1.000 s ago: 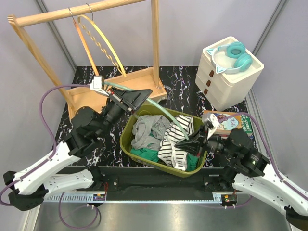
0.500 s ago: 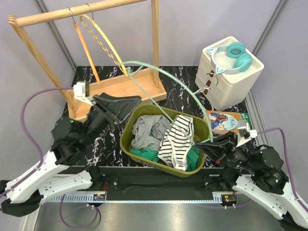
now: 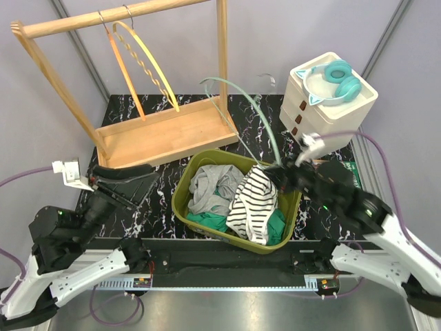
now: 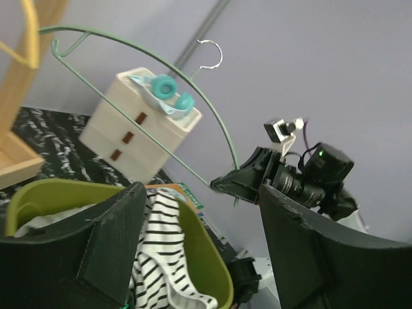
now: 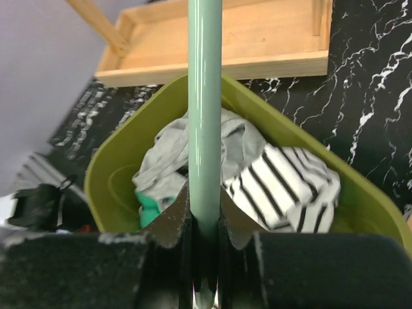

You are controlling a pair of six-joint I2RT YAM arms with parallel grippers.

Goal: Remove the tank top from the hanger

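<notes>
Starting nearest the arm bases, the left gripper [image 3: 138, 183] hovers high over the black marble table [image 3: 155, 207], just left of the basket [image 5: 109, 187], and its wrist view shows the two fingers spread wide with nothing between them. Next comes the olive-green basket itself, heaped with clothes: the striped tank top [image 3: 251, 203] lies on top at the right side of the pile, off the hanger and spilling towards the near rim, with a grey top [image 3: 207, 186] beside it on the left and a bit of green cloth [image 3: 207, 219] tucked underneath. Over the basket's right rim the right gripper [image 5: 206, 232] is pinched tight on the pale green hanger [image 5: 205, 96], fingers closed on the rod so it runs straight up between them. From that grip the hanger rises bare, up and away over the far side of the basket, its silver hook at the top, clear of the clothes below. Farther back on the left stands the wooden rack [image 3: 165, 131], tray base on the table, with two more hangers [image 3: 148, 62] hooked on its rail. At the far right sits a cream set of drawers [image 3: 324, 117], teal cat-ear headphones [image 3: 334, 79] resting on top.
</notes>
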